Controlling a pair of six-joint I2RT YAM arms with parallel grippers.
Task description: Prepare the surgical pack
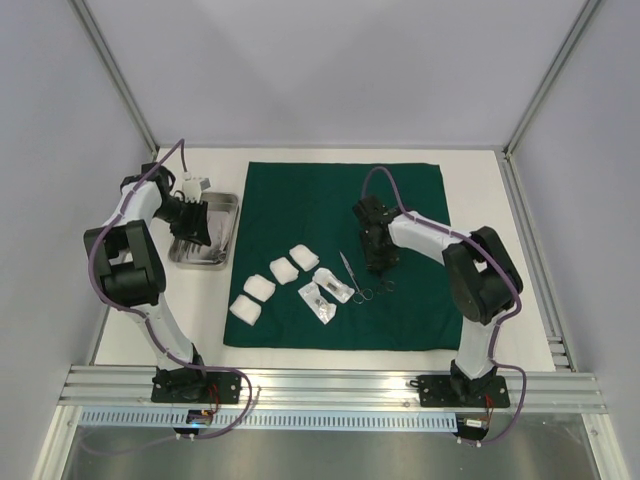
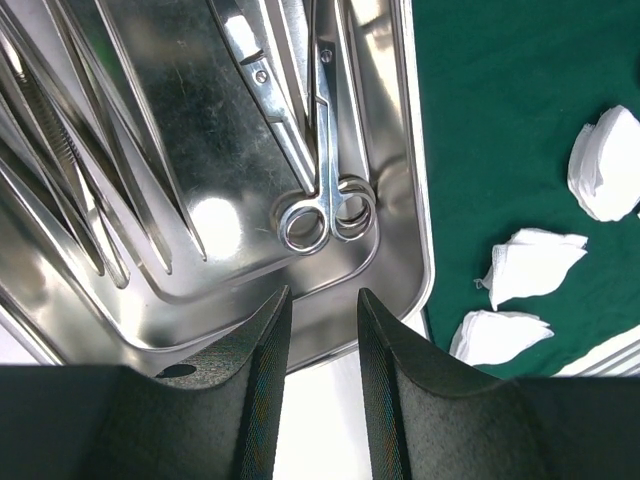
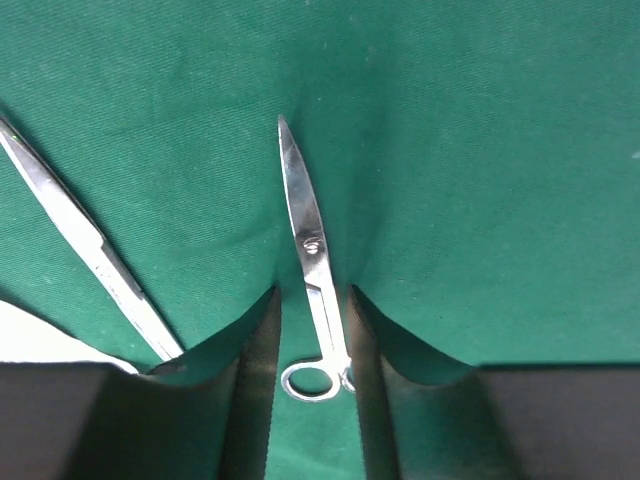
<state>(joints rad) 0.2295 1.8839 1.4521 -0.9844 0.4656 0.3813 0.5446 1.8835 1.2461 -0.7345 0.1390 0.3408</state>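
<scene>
Your dark green cloth point(image 1: 335, 200) is spread flat and square over the middle of the white table point(image 1: 480, 200), its weave matte and faintly creased. On its near-left part lie four puffy white gauze squares point(image 1: 284, 270) in a slanting row. Just to their right are two flat clear-and-white packets point(image 1: 332, 285), then a slim steel instrument point(image 1: 350, 272) with ring handles.

Your right gripper point(image 3: 312, 300) sits low over the cloth right of those. Its dark fingers are parted and straddle the shank of a pair of polished scissors point(image 3: 308, 250), with a sliver of green showing on each side. It grasps nothing. The scissor blades point to the far side and taper to a fine tip, while one ring handle shows between the fingers. A second bright, narrow blade point(image 3: 85, 240) lies at a slant to the left in that view.

The shiny steel tray point(image 1: 232, 225), rectangular with rounded corners, rests on the table just beside the cloth's left edge. Your left gripper point(image 2: 322, 300) hangs over its rim, fingers apart and empty. Inside the mirror-like tray are ring-handled scissors point(image 2: 320, 190) and several long thin instruments point(image 2: 100, 180) lying side by side.
</scene>
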